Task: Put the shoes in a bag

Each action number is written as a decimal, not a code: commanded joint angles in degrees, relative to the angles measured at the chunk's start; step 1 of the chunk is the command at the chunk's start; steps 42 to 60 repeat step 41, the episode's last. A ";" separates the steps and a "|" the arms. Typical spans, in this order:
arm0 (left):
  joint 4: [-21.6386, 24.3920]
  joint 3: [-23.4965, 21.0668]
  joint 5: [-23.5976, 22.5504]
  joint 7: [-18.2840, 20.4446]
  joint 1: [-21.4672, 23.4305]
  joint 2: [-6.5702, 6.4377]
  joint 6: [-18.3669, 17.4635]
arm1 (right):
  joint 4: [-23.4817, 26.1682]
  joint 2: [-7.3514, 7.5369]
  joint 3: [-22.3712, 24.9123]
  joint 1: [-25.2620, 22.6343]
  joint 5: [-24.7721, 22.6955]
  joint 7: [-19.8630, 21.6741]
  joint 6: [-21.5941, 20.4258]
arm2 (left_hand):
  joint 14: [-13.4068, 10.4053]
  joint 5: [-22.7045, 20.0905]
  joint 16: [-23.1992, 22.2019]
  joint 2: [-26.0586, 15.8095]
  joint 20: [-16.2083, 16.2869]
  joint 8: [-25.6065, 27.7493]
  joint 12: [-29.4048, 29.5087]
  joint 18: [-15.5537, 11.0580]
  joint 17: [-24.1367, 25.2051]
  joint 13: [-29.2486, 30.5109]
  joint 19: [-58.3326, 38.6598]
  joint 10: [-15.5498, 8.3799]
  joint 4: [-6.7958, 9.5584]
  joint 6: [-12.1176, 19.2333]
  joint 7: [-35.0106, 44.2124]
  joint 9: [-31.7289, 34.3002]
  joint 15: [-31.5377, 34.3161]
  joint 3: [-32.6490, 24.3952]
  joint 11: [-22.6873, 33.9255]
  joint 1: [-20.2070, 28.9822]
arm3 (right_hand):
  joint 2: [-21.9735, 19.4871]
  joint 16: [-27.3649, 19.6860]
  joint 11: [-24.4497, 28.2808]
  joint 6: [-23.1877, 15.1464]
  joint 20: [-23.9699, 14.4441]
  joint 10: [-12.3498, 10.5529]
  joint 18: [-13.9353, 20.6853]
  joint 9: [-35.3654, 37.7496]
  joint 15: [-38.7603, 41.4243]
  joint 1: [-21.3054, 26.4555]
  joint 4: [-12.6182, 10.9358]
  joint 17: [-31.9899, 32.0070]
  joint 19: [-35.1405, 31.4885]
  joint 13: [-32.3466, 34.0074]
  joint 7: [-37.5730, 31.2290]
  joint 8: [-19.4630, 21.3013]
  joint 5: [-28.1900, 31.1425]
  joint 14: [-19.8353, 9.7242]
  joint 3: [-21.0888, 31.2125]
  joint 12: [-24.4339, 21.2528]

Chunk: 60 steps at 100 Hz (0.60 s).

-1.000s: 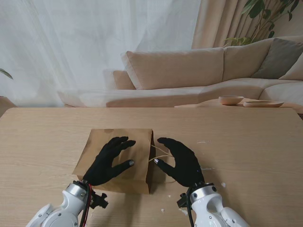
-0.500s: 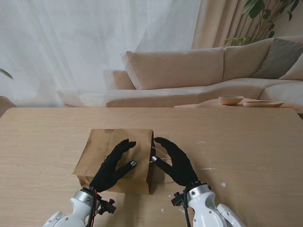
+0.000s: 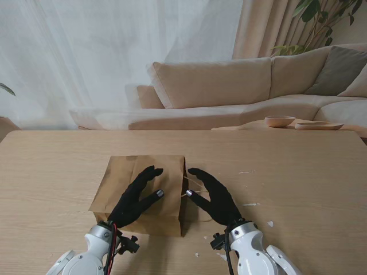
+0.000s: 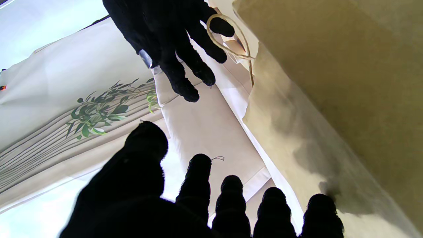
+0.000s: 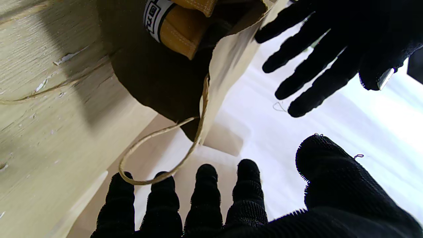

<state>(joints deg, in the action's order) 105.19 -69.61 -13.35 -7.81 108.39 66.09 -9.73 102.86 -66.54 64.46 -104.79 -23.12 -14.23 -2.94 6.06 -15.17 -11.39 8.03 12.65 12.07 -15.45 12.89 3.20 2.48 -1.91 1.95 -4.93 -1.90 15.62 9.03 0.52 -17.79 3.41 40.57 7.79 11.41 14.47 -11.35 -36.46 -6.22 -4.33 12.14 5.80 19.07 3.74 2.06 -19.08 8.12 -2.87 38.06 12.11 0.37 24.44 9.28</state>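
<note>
Judged nearly complete: tan shoe point(image 5: 180, 31) lodged inside brown paper bag point(image 3: 123, 180) lying flat at table point(image 3: 298, 172) centre, mouth facing right, twine handle point(image 5: 162, 152) loose; left hand point(image 3: 137, 196) spread above bag, right hand point(image 3: 214, 196) spread beside mouth, both holding nothing; any second shoe not discernible.
</note>
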 commanded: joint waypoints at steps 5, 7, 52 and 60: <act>0.58 -0.19 1.06 1.73 0.87 -0.09 0.98 | -0.09 -0.41 -0.25 -0.03 -0.22 0.35 -0.53 | -2.24 1.02 -0.78 -1.43 -0.07 -0.22 -0.19 -0.61 0.51 -0.73 1.21 -2.68 0.76 1.65 0.78 -1.30 -0.26 0.03 -0.35 1.13 | -2.22 0.37 -1.35 -2.75 0.37 -2.37 1.07 -1.20 -0.82 -1.42 -2.76 1.18 1.44 -2.39 1.25 -0.30 -1.55 -2.53 -1.53 -0.22; 0.62 -0.22 1.18 1.77 0.96 -0.09 1.02 | -0.13 -0.42 -0.28 0.01 -0.25 0.31 -0.59 | -2.29 0.96 -0.77 -1.42 -0.08 -0.21 -0.19 -0.62 0.50 -0.72 1.24 -2.68 0.76 1.74 0.80 -1.27 -0.28 0.01 -0.34 1.18 | -2.22 0.38 -1.38 -2.78 0.36 -2.43 1.06 -1.19 -0.82 -1.39 -2.77 1.17 1.44 -2.40 1.24 -0.30 -1.52 -2.53 -1.54 -0.23; 1.47 -0.70 0.78 1.98 1.99 -0.24 0.54 | -0.08 -0.48 -0.77 -0.11 -0.80 -0.37 -1.12 | -2.11 0.81 -0.89 -1.28 -0.10 -0.30 -0.19 -0.49 0.43 -0.69 1.44 -2.67 0.79 1.46 0.73 -1.24 -0.27 -0.21 -0.29 1.65 | -2.39 0.55 -1.67 -2.67 0.26 -2.39 0.95 -1.10 -0.83 -1.16 -2.84 1.19 1.46 -2.37 1.27 -0.26 -1.37 -2.54 -1.81 -0.35; 1.47 -0.70 0.78 1.98 1.99 -0.24 0.54 | -0.08 -0.48 -0.77 -0.11 -0.80 -0.37 -1.12 | -2.11 0.81 -0.89 -1.28 -0.10 -0.30 -0.19 -0.49 0.43 -0.69 1.44 -2.67 0.79 1.46 0.73 -1.24 -0.27 -0.21 -0.29 1.65 | -2.39 0.55 -1.67 -2.67 0.26 -2.39 0.95 -1.10 -0.83 -1.16 -2.84 1.19 1.46 -2.37 1.27 -0.26 -1.37 -2.54 -1.81 -0.35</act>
